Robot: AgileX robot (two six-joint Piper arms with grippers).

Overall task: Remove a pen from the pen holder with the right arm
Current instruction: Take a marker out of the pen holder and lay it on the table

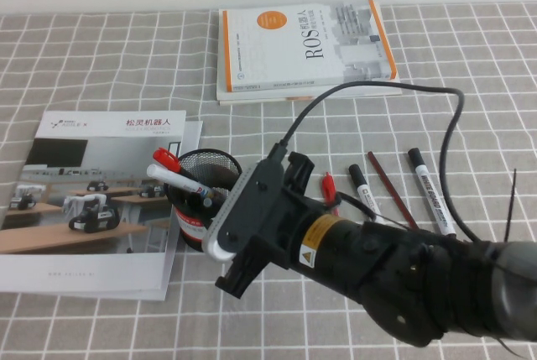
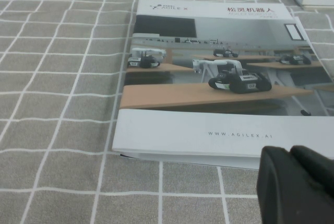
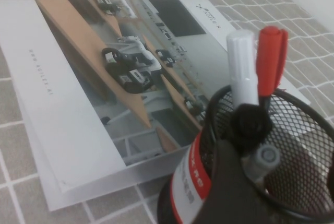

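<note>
The right gripper hangs at the rim of the mesh pen holder; how wide its jaws stand I cannot tell; a grey-tipped pen sits just beside them, with the white-capped pen and red-capped pen just beyond, all inside the holder; the left gripper, its jaws likewise unclear, hovers short of the brochure edge, well apart.

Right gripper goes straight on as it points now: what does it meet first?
Probably the grey-tipped pen in the mesh pen holder, just ahead of the right gripper; the white-capped pen and red-capped pen stand behind it. Depth is unclear. Left gripper sits by the brochure's edge.
</note>
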